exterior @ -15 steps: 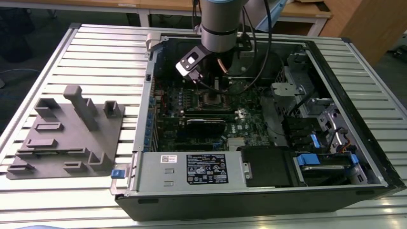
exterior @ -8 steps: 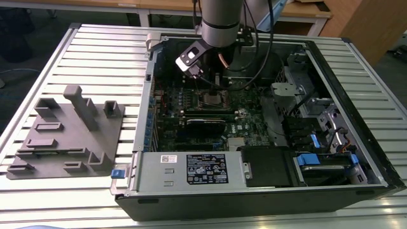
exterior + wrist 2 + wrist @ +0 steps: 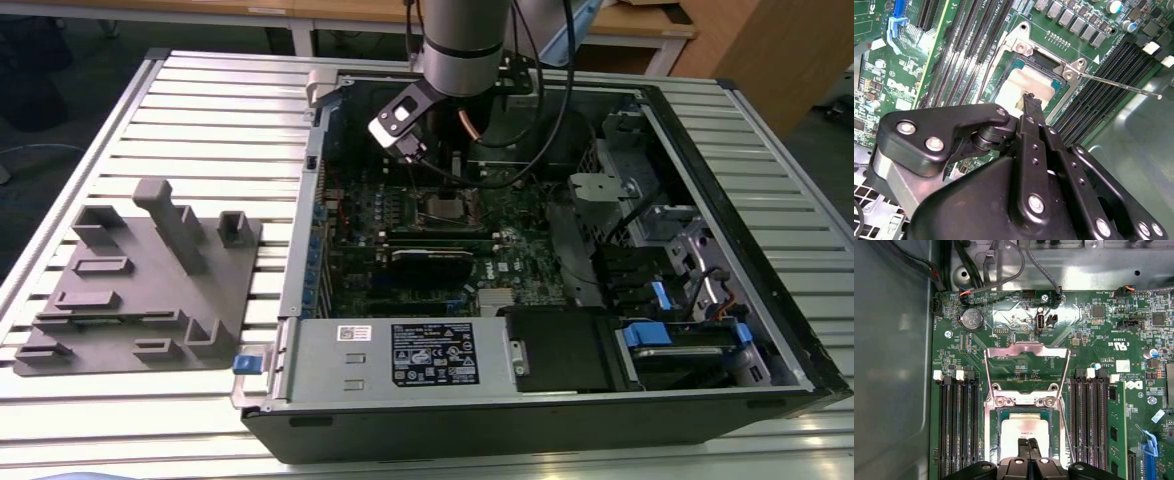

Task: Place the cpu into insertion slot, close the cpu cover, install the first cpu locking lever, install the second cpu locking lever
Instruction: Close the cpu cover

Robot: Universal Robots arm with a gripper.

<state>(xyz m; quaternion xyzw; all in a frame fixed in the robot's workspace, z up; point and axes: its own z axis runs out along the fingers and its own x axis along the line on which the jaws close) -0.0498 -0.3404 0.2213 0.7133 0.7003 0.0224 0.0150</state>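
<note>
**Tech:** What is your end effector doing?

**Arm:** My end effector (image 3: 1029,444) has its two fingers pressed together, with nothing pinched between them. The tips point down at the cpu (image 3: 1024,430). I can't tell whether they touch its metal top.

**Tech:** So where is the cpu?

**Arm:** It's right under my tips, lying flat inside the insertion slot (image 3: 1004,414) with its edges square to the slot's rim. It looks seated to me, which would explain why I carry nothing.

**Tech:** And the cover?

**Arm:** The cpu cover (image 3: 1026,346) is swung open on its hinge, just beyond the slot from my tips, and the green board (image 3: 1089,347) shows through its window. Open like that, it leaves the slot free from above, which is how I can reach in.

**Tech:** The levers?

**Arm:** One locking lever (image 3: 1119,85), a thin rod, juts out from a corner of the slot, off to one side of my fingers. I judge it unlatched, since the cover it would hold down is open.

**Tech:** What's further out?

**Arm:** Long black memory slots (image 3: 959,425) flank the slot on both sides of me. Around them is the open computer case (image 3: 534,430), laid on its side on the slatted bench (image 3: 200,110) so the board faces up toward my wrist. A grey fixture block (image 3: 147,270) sits on the bench outside the case, well apart from me.
</note>
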